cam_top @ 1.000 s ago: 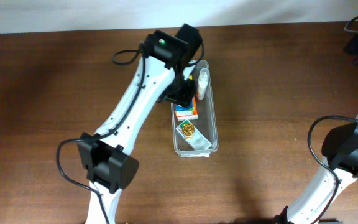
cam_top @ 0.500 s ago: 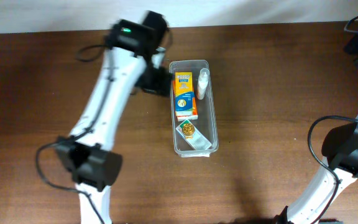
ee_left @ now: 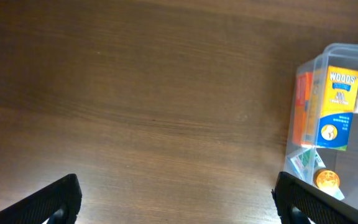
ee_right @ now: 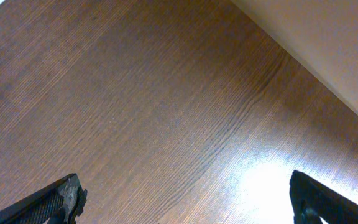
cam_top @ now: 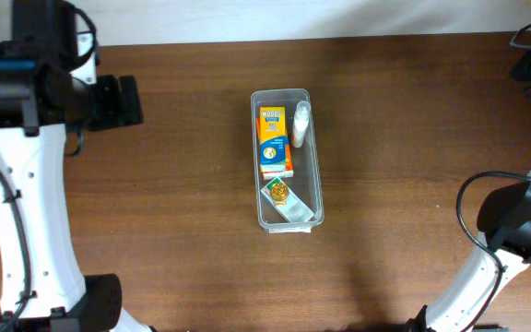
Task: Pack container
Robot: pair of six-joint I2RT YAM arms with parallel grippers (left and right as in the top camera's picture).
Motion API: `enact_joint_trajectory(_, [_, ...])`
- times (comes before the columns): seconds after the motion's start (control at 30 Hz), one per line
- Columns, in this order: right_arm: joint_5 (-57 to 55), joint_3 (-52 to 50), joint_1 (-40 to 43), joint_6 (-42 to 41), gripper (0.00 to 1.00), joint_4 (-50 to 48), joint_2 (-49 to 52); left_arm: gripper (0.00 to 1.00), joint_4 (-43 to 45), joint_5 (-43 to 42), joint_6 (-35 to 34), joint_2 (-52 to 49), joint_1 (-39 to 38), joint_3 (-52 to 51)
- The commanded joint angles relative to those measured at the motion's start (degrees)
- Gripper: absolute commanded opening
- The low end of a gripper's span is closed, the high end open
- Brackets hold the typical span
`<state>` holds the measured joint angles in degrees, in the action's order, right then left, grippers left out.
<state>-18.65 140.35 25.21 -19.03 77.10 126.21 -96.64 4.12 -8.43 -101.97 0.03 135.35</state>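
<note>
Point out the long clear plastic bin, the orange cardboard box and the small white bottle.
long clear plastic bin (cam_top: pixel 310 177), overhead view, bare floor beside the box.
orange cardboard box (cam_top: pixel 274 138), overhead view, printed top face.
small white bottle (cam_top: pixel 300 127), overhead view, its body.

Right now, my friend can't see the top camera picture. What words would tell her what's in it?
A clear bin in the middle of a brown table holds an orange box, a white bottle and a small gold disc. The left arm and right arm stand at the sides, away from the bin.
</note>
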Motion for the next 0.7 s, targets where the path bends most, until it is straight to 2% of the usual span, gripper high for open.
enact_joint_trajectory(0.0, [-1.09,-0.33,0.26,0.17,0.98,0.02,0.42,0.99,-0.07,0.22,-0.09,0.22,0.9,0.46])
enact_joint_trajectory(0.57, [-1.09,-0.33,0.26,0.17,0.98,0.02,0.42,0.99,-0.07,-0.04,-0.11,0.2,0.87,0.46])
enact_joint_trajectory(0.67, [-1.09,-0.33,0.26,0.17,0.98,0.02,0.42,0.99,0.87,2.4,0.76,0.87,0.85,0.44])
